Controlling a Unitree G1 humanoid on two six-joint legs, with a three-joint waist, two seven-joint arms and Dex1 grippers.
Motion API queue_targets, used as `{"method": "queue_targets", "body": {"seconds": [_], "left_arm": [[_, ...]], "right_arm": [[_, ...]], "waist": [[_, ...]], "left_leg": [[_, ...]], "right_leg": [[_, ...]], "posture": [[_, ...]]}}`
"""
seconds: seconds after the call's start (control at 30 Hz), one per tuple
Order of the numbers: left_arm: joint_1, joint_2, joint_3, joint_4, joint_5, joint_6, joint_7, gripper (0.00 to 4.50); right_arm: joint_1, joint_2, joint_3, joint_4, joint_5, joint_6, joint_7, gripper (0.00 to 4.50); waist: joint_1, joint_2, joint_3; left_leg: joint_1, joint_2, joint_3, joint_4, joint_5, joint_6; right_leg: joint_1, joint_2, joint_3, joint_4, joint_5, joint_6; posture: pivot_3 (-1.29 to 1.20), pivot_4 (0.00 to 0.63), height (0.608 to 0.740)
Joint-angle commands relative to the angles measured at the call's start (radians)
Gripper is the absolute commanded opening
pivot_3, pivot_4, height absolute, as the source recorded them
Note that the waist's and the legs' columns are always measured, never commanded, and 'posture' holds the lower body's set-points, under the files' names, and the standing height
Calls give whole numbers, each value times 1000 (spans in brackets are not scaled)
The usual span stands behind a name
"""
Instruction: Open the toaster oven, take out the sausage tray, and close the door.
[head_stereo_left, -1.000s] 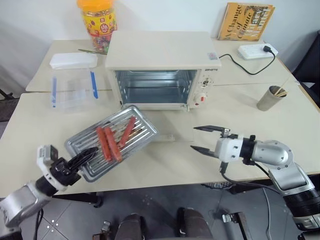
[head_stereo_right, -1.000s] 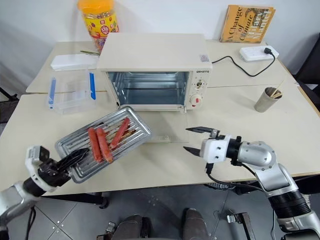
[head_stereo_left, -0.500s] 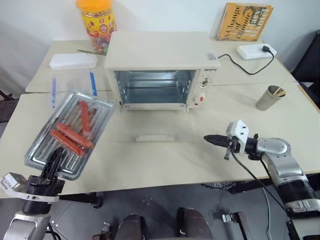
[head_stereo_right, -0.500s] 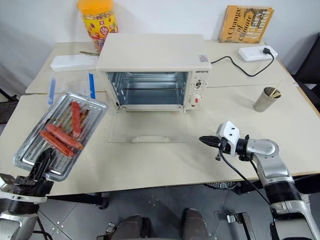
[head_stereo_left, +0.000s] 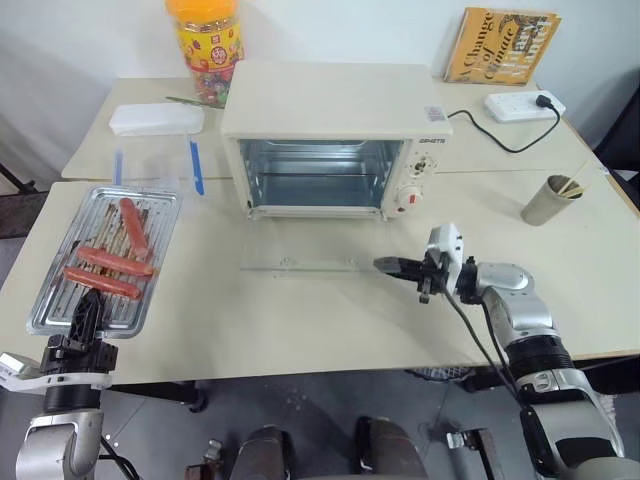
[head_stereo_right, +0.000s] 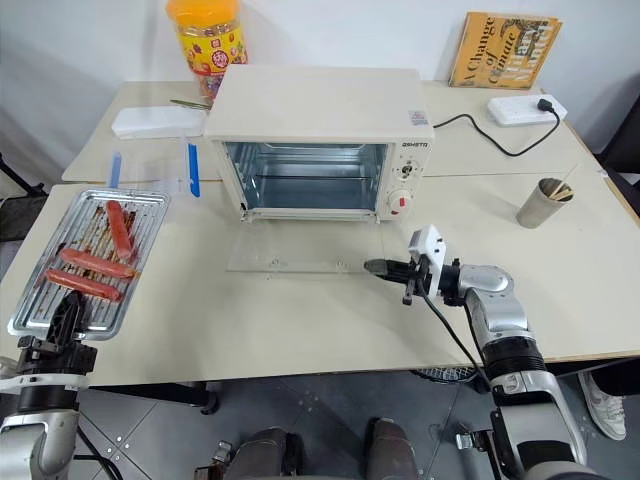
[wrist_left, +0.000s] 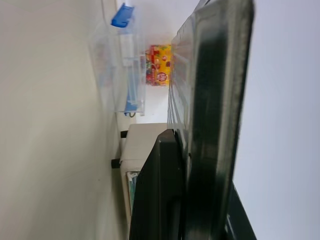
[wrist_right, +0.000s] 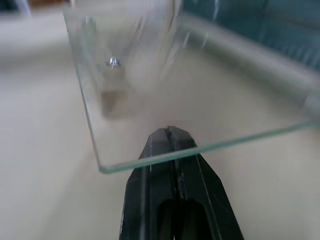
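L tool (head_stereo_left: 84, 308) clamps sausage tray (head_stereo_left: 104, 258), far L of toaster oven (head_stereo_left: 334, 138)

Head views bright, evenly lit, shadows soft; right wrist view blurred throughout; left wrist view soft, washed pale.

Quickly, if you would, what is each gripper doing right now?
Left gripper: shut on the sausage tray.
Right gripper: shut, holding nothing, fingers under the corner of the door.
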Motion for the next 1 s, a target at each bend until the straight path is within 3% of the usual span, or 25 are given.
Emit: {"method": "queue_targets", "body": {"seconds": [0.03,0.2,0.4,0.53,0.63,0.9,1.0], "left_arm": [[1,9,21,-47,-33,17,-29,0],[13,0,-21,-91,-33,27,-81,0],[76,4,-104,-127,-33,27,-98,0],[139,18,-218,-159,-33,36,-103,0],[160,50,-285,-160,-33,42,-114,0],[76,251,-399,-9,-33,190,-145,0],[-44,362,-443,138,-33,310,-162,0]], "right_arm": [[-22,3,-89,-145,116,95,-40,12],[-116,8,-199,-285,277,282,-180,12],[-67,-59,-193,-385,289,400,-182,12],[58,-144,-214,-501,254,369,-144,819],[156,-194,-239,-583,251,355,-136,1829],[418,-300,-350,-757,274,397,-153,4466],[542,-327,-430,-836,287,415,-157,4466]], "waist": [[0,0,0],[0,0,0],[3,-2,-1],[9,-2,-1],[8,-2,-1],[8,-1,-1],[19,-1,-1]], "left_leg": [[0,0,0,0,0,0],[-1,0,0,0,0,0],[-1,0,0,-1,-3,0],[-2,-1,1,0,-4,2],[-2,-1,1,0,-4,2],[1,0,3,0,-4,2],[0,0,2,-1,-4,2]], "right_leg": [[0,0,0,0,0,0],[-1,0,0,0,0,0],[-1,0,0,-1,0,0],[-1,-1,1,-2,0,0],[-1,0,1,-4,0,0],[0,0,3,-4,0,0],[0,1,2,-3,0,0]], "posture": [[0,150,740],[0,150,740],[0,150,740],[0,150,740],[0,150,740],[0,150,740],[0,150,740]]}}
